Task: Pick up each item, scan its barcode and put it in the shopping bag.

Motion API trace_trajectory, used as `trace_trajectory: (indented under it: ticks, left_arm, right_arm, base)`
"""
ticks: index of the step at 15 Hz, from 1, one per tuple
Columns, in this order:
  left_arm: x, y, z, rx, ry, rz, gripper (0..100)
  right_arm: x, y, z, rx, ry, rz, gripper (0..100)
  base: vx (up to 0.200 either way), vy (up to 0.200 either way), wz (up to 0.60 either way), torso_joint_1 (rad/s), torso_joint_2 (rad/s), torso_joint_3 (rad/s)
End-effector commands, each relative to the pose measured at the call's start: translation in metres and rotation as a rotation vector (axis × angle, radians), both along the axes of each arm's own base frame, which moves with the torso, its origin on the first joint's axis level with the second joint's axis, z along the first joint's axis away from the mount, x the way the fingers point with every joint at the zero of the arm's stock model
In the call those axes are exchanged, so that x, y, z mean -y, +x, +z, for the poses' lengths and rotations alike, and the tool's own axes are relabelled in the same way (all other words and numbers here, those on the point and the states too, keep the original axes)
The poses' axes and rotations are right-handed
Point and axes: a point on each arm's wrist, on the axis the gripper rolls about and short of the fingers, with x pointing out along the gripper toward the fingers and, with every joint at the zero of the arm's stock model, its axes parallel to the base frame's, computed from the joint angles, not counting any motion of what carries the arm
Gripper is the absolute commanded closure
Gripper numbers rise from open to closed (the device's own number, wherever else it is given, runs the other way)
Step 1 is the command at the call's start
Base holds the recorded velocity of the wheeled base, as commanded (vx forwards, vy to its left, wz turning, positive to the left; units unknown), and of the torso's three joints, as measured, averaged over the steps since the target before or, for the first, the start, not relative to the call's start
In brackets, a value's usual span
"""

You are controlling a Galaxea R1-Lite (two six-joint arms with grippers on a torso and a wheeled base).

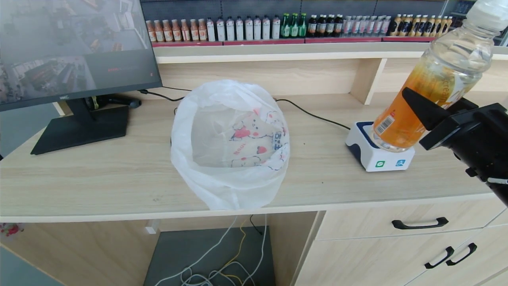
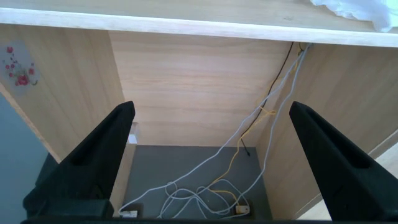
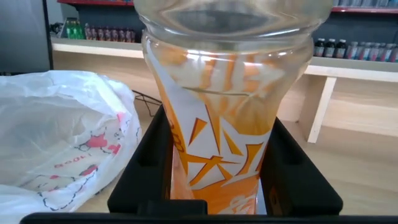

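My right gripper (image 1: pixel 438 109) is shut on an orange drink bottle (image 1: pixel 430 79) and holds it tilted, base down, high up and nearer the camera than the white and blue barcode scanner (image 1: pixel 379 153) at the counter's right. The bottle's barcode label faces the head camera. In the right wrist view the bottle (image 3: pixel 227 130) stands between the black fingers (image 3: pixel 149 155). The white shopping bag (image 1: pixel 230 143) sits open at the middle of the counter, empty, with print on the bag itself. My left gripper (image 2: pixel 211 162) hangs open above the counter's level, facing the cable recess.
A monitor (image 1: pixel 75 47) on a black stand occupies the counter's back left. A black cable (image 1: pixel 309 115) runs from the scanner behind the bag. Shelves of bottles (image 1: pixel 278 28) line the back. Drawers (image 1: pixel 420 224) sit under the right side, loose cables (image 2: pixel 205 193) in the recess.
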Motion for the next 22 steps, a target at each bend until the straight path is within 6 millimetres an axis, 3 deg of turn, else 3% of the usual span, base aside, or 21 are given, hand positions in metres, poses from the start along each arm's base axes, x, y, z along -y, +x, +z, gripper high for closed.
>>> trace_trajectory:
  ticks: [1, 10, 15, 18, 22]
  left_arm:
    - [0.0, 0.0, 0.0, 0.0, -0.001, 0.0, 0]
    - [0.0, 0.0, 0.0, 0.0, -0.004, 0.0, 0]
    - [0.0, 0.0, 0.0, 0.0, -0.003, 0.0, 0]
    - [0.0, 0.0, 0.0, 0.0, -0.003, 0.0, 0]
    - [0.0, 0.0, 0.0, 0.0, 0.0, 0.0, 0]
  right_arm:
    - [0.001, -0.003, -0.002, -0.002, -0.001, 0.002, 100]
    - [0.001, -0.004, -0.007, -0.02, -0.013, 0.014, 100]
    - [-0.005, 0.006, -0.002, 0.003, -0.018, 0.035, 100]
    - [-0.022, 0.019, -0.004, -0.003, -0.03, 0.08, 100]
    - [-0.046, 0.06, -0.006, -0.001, -0.026, 0.104, 100]
  base:
    - [0.0, 0.2, 0.0, 0.002, 0.0, 0.002]
    - [0.0, 0.2, 0.0, 0.002, 0.0, 0.001]
    - [0.0, 0.0, 0.0, 0.0, 0.0, 0.0]
    - [0.0, 0.0, 0.0, 0.0, 0.0, 0.0]
    - [0.0, 0.0, 0.0, 0.0, 0.0, 0.0]
